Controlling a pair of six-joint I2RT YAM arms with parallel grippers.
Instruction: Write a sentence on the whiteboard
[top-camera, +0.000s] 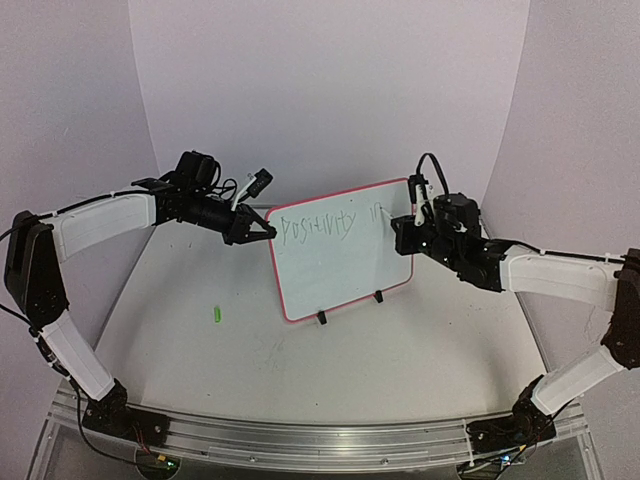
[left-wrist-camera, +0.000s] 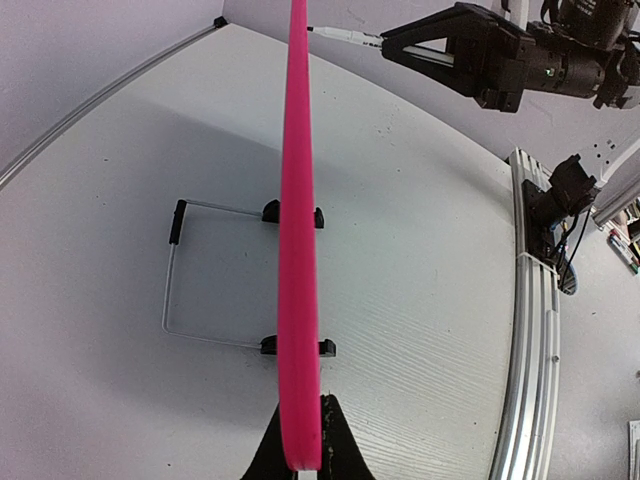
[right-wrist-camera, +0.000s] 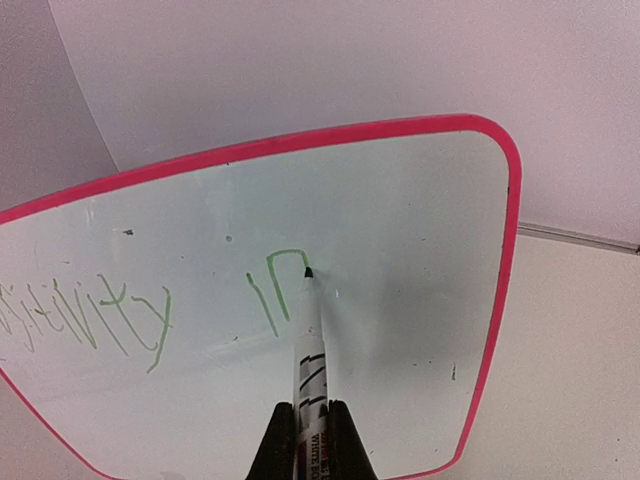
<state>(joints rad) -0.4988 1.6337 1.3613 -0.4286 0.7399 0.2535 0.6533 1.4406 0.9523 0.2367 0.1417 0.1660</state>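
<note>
pink-rimmed whiteboard (top-camera: 340, 275) stands upright; green sentence (top-camera: 320, 227) along its top reads roughly "positivity in".

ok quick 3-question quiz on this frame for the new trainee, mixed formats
1. True or false: the small white board with the red-pink rim lies flat.
2. Pick one: the right gripper holds A) a white-barrelled marker, B) an eraser, C) nothing.
3. Fill in: the left gripper is shut on the board's ___.

Key
1. False. It stands upright on two black clip feet.
2. A. The marker tip touches the board at the end of the green handwritten letters.
3. Rim, on the board's left edge in the top view.
</note>
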